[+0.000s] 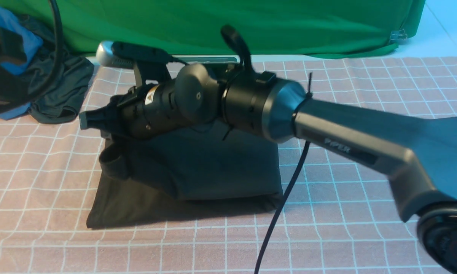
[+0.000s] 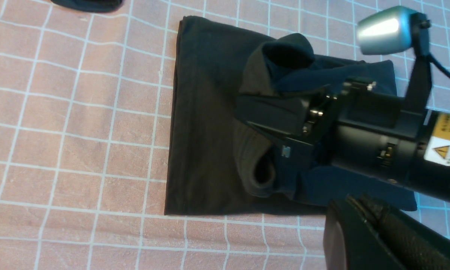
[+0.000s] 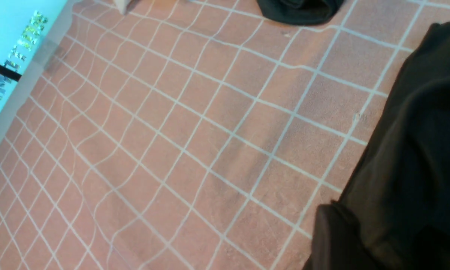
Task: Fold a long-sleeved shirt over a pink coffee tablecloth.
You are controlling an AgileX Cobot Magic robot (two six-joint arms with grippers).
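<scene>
Two folded layers of the long-sleeved shirt (image 1: 198, 167) lie mid-frame on the pink coffee tablecloth (image 1: 365, 190). The right claw (image 1: 87, 121) is stretched over the shirt's left edge. Whether cloth is pinched cannot be told; the left claw is shut. A late fold is judged in hand; the bunched cuffs (image 2: 258, 172) must be flattened next.

Shirt (image 1: 198, 167): matt black cloth, soft. Tablecloth (image 1: 365, 198): matt woven cloth, slightly rough.
</scene>
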